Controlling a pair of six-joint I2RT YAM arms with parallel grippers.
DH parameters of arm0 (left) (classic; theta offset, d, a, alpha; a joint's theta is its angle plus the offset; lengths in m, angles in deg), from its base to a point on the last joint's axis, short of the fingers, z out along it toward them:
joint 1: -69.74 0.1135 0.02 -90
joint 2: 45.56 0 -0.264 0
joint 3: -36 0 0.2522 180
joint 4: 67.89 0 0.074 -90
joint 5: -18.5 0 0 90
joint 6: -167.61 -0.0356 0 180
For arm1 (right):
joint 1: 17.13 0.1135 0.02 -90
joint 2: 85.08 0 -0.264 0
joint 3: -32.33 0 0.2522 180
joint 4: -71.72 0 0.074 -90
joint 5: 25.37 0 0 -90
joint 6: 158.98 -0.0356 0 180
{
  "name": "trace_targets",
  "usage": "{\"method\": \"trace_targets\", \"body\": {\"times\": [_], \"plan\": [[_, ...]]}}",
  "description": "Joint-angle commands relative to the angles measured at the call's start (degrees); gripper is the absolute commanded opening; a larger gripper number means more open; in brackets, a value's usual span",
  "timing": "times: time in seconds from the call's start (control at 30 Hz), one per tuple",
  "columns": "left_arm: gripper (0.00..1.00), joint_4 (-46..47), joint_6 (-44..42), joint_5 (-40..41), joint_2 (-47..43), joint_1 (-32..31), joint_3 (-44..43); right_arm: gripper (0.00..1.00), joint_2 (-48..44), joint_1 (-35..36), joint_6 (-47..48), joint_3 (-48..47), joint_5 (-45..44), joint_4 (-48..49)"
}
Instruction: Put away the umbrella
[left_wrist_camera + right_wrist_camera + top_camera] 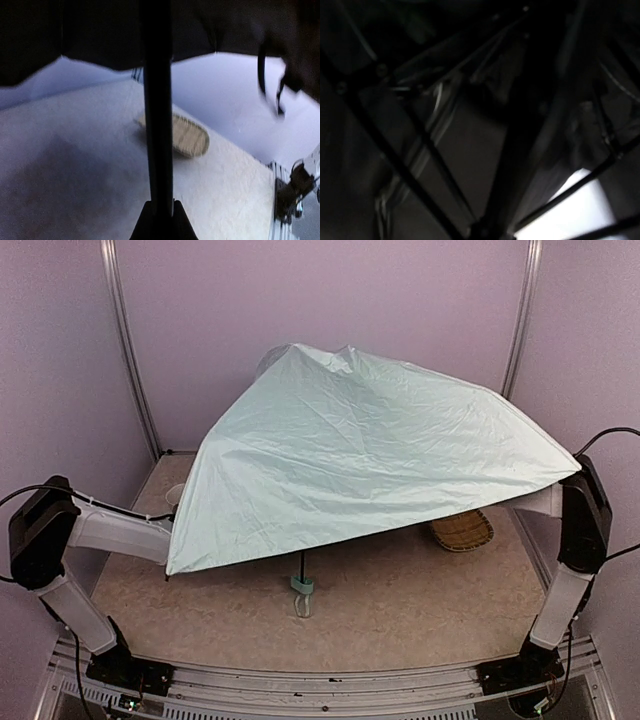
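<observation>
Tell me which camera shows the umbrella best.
The top view: it alone shows the whole open umbrella, with shaft and handle. Of the umbrella, the left wrist view shows only the shaft close up and a dark fabric edge; the right wrist view shows just dim ribs and black underside.

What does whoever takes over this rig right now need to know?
Left claw: shut on the thin black shaft of the pale mint-green folding umbrella.
Right claw: under the umbrella, too dark to tell its state.
Umbrella: open over the table, pale green handle pointing at the near edge; oval woven straw tray showing under its right edge.
Done: nothing yet. Left: collapse it, put it away.
</observation>
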Motion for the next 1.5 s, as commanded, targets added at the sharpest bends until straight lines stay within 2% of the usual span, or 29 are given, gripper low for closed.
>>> {"method": "trace_targets", "body": {"times": [0.0, 0.2, 0.5, 0.6, 0.8, 1.03, 1.23, 1.47], "plan": [[0.00, 28.17, 0.51, 3.49, -6.11, 3.14, -7.51, 0.20, 6.47, 4.26, 7.28, 7.19, 5.92, -20.98], [0.00, 27.87, 1.18, 2.85, -5.57, 3.87, -7.41, 0.19, 6.64, 4.56, 6.48, 8.60, 5.29, -20.59], [0.00, 22.50, 1.99, 1.25, -5.09, 3.85, -4.74, 0.00, 0.67, -1.91, -3.96, 8.00, 7.39, -12.67], [0.00, 19.25, -0.39, -1.00, -4.43, 2.62, -5.00, 0.00, -2.40, -4.39, -4.76, 7.33, 7.65, -8.23], [0.23, 12.61, -8.62, -6.22, -3.58, -1.58, -5.27, 0.00, -7.79, -10.24, -3.78, 4.11, 13.83, -6.32], [0.42, 8.59, -10.78, -13.12, -1.92, -2.25, -3.45, 0.00, -14.44, -18.95, -3.99, 5.28, 17.84, -4.85], [0.46, 5.46, -13.92, -19.31, -1.20, -2.44, -1.09, 0.00, -18.03, -24.63, -0.10, 4.18, 24.09, -6.92], [0.52, 3.11, -20.96, -16.66, -3.59, -2.26, 6.28, 0.00, -20.66, -31.52, 5.04, 1.44, 25.73, -14.74]]}}
